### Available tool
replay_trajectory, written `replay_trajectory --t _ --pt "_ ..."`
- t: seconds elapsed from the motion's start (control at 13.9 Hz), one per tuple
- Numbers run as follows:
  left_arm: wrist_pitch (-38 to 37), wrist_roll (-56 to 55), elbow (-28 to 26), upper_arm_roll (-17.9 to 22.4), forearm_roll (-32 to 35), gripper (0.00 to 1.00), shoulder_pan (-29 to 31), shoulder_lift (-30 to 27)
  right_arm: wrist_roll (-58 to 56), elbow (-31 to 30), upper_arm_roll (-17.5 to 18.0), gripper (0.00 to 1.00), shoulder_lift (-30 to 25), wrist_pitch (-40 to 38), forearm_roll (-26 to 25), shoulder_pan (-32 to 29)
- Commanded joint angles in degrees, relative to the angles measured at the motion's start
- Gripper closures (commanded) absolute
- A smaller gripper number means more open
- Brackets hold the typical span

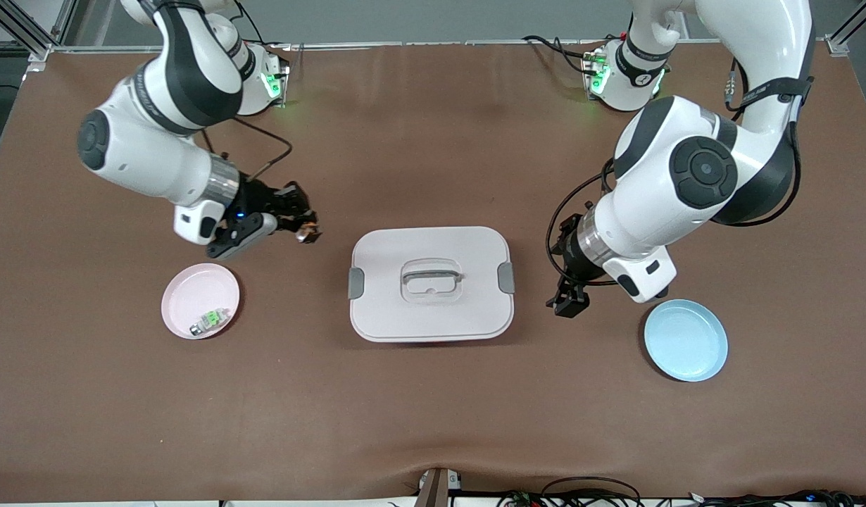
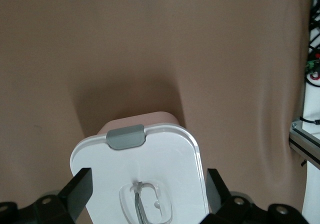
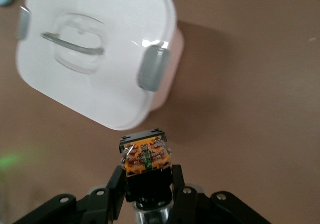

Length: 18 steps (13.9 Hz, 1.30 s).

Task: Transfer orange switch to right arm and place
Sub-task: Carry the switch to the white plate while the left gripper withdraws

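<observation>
The orange switch [image 1: 308, 233] is a tiny black block with an orange face, held in my right gripper [image 1: 303, 227]. The gripper is over bare table between the pink plate [image 1: 183, 294] and the white lidded box [image 1: 431, 310]. In the right wrist view the black fingers [image 3: 116, 189] clamp the switch [image 3: 146, 158] on both sides, with its orange face pointing away from the wrist. My left gripper [image 1: 569, 301] is open and empty, high beside the box at the left arm's end. Its fingers [image 2: 80, 188] stand wide apart in the left wrist view.
A green-faced switch [image 1: 211, 320] lies in the pink plate. A light blue plate [image 1: 685, 340] sits near the left gripper, nearer the front camera. The box lid [image 2: 165, 159] has grey clips and a grey handle. The box also shows in the right wrist view [image 3: 115, 84].
</observation>
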Motion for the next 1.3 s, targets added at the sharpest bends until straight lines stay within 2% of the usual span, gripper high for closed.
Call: replay_trajectory --t 0.0,0.36,0.58,1.01,1.23 --pt "-1.19 6.01 -0.50 0.35 1.33 0.00 0.92 -1.67 -9.25 1.90 0.68 1.00 1.63 -1.30 -7.58 -2.78" --pt "-1.19 16.38 -0.50 0.18 3.35 0.00 3.64 -1.93 -27.02 1.90 0.68 1.00 4.00 1.67 -20.32 -8.84" --pt "-1.97 22.54 -0.67 0.18 3.26 0.00 5.92 -2.72 -36.16 0.15 0.68 1.00 5.94 7.20 -21.13 -12.36" --pt "-6.19 37.74 -0.85 0.26 3.26 0.00 8.65 -4.31 -49.62 -9.08 0.68 1.00 8.31 24.34 -21.92 -16.06" --pt "-6.72 41.88 -0.85 0.27 3.35 0.00 9.87 -4.57 -53.32 -10.75 0.59 1.00 9.89 29.44 -25.42 -17.72"
